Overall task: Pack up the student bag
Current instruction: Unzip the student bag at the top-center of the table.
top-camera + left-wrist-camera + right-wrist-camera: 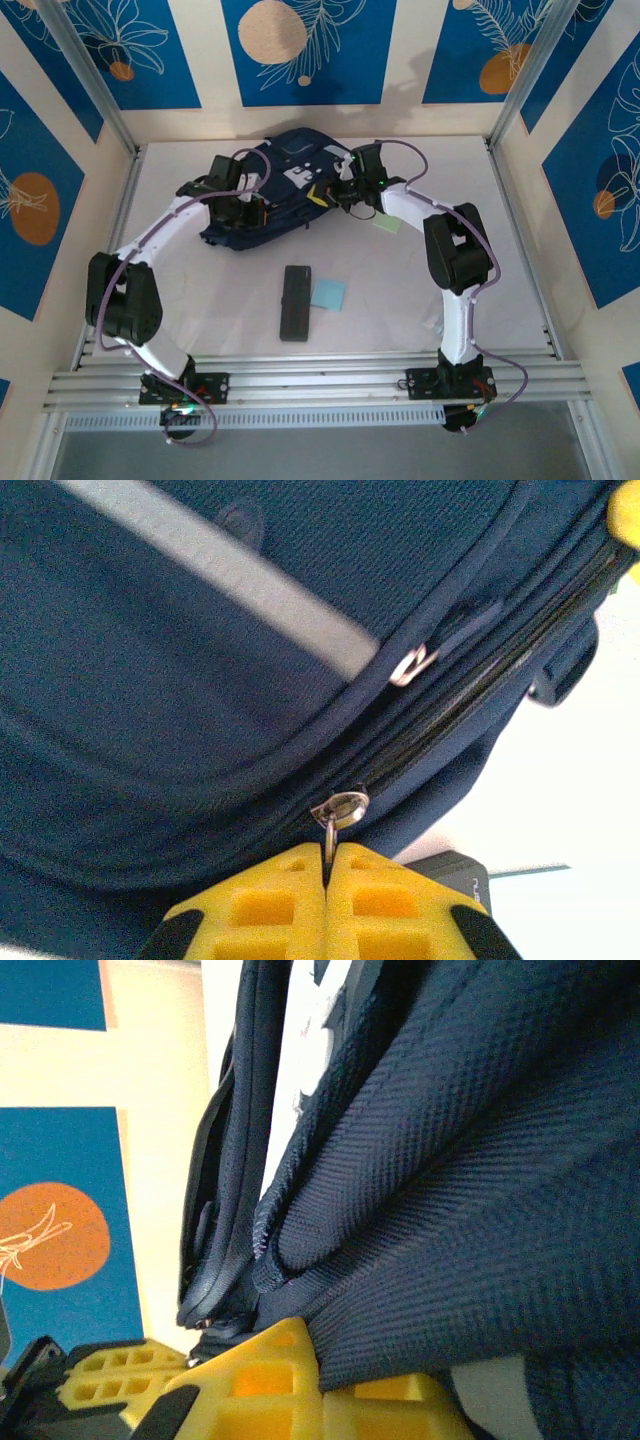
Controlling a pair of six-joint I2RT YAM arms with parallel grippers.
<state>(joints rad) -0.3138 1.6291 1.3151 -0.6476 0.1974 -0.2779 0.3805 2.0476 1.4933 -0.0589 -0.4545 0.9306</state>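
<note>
The student bag (285, 170) is a dark navy backpack lying at the back middle of the table. My left gripper (250, 212) sits at its front left edge. In the left wrist view the yellow fingers (270, 905) are shut on the metal zipper pull (340, 810) of the bag (150, 700); a second pull (412, 664) lies further up beside a grey stripe (230, 570). My right gripper (343, 190) is at the bag's right side. In the right wrist view it (320, 1365) is shut on a thick fold of the bag's fabric (470, 1220).
A black oblong case (295, 302) lies at mid table with a light blue paper square (327, 293) beside it. A pale green square (387, 224) sits under the right arm. Aluminium rails frame the white table (200, 290) on the left and right.
</note>
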